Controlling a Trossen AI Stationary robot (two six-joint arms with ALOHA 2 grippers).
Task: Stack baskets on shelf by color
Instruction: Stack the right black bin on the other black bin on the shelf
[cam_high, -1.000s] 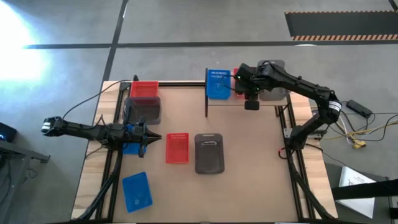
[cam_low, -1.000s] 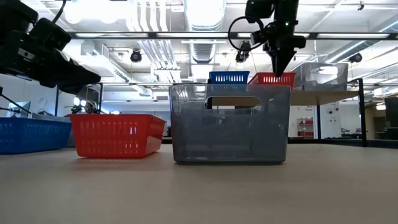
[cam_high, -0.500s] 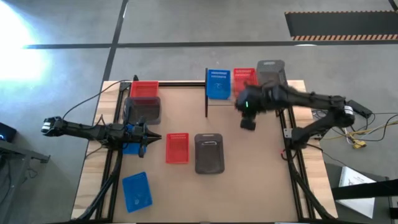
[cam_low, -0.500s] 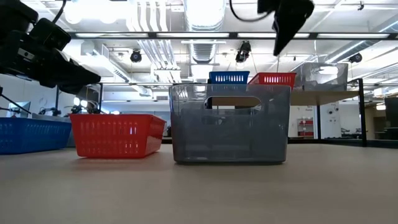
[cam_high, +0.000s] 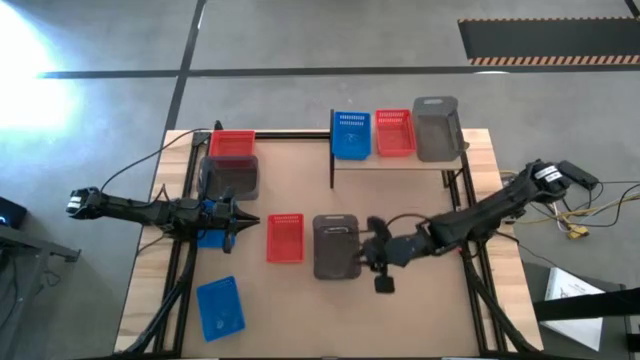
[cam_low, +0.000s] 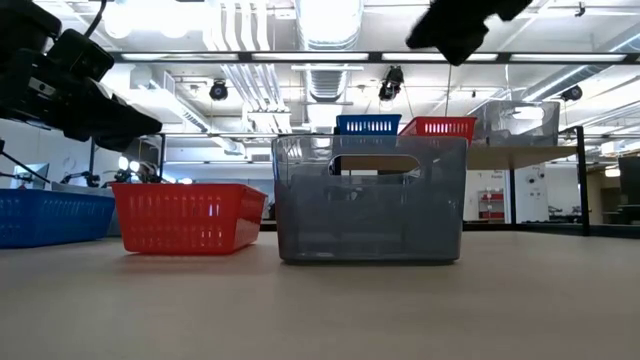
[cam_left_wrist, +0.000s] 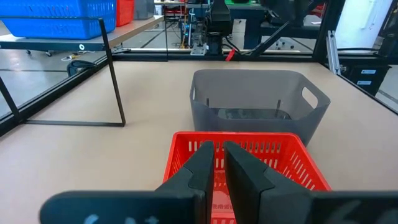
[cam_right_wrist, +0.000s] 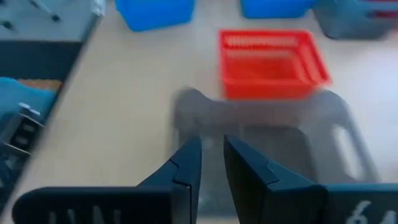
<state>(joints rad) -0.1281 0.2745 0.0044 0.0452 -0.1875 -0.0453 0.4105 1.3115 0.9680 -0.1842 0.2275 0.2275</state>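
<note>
The right gripper (cam_high: 368, 252), fingers nearly together and holding nothing, hangs just beside the grey basket (cam_high: 336, 246) at mid-table, while blue, red and grey baskets sit in a row on the shelf (cam_high: 400, 162) and the empty, shut left gripper (cam_high: 243, 222) waits beside the red basket (cam_high: 285, 238).

We see the wooden shelf (cam_high: 400, 163) holding a blue basket (cam_high: 351, 134), a red basket (cam_high: 394, 132) and a grey basket (cam_high: 436, 128) side by side. Another grey basket (cam_high: 336, 245) and red basket (cam_high: 285, 238) sit upright mid-surface.
</note>
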